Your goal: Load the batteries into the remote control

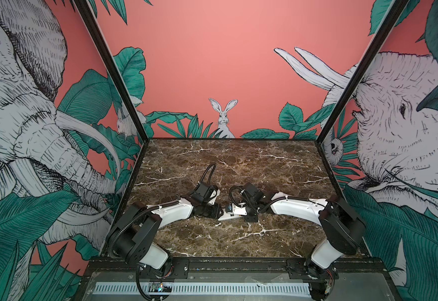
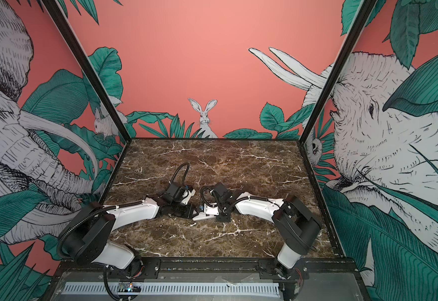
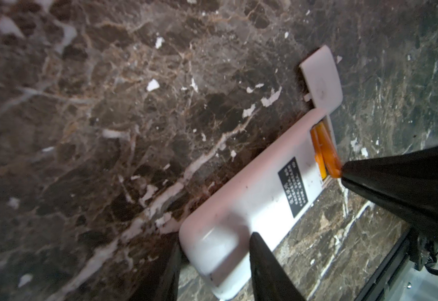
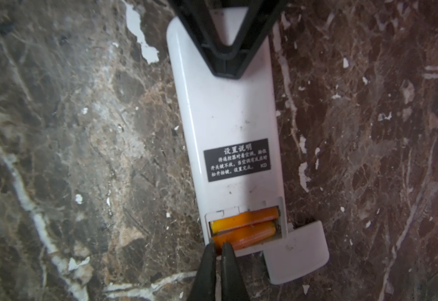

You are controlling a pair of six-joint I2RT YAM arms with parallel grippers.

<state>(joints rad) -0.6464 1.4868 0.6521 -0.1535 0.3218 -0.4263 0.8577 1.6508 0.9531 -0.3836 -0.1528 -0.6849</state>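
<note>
The remote control (image 4: 228, 117) lies white back up on the marble, dark label showing; in a top view it sits mid-table (image 1: 232, 213) between both arms. Its compartment stands uncovered and holds two orange batteries (image 4: 246, 217) side by side. The nearer battery (image 3: 326, 153) sits slightly raised at one end. My right gripper (image 4: 219, 245) is shut, and its tips touch that battery's end. My left gripper (image 3: 216, 239) is shut on the remote's opposite end, with one finger on the back and the other at its edge.
The loose white battery cover (image 4: 298, 252) lies flat on the table against the remote's compartment end. The brown marble table (image 1: 238, 161) is boxed in by printed walls on three sides. A black rail runs along its front edge (image 1: 238, 263).
</note>
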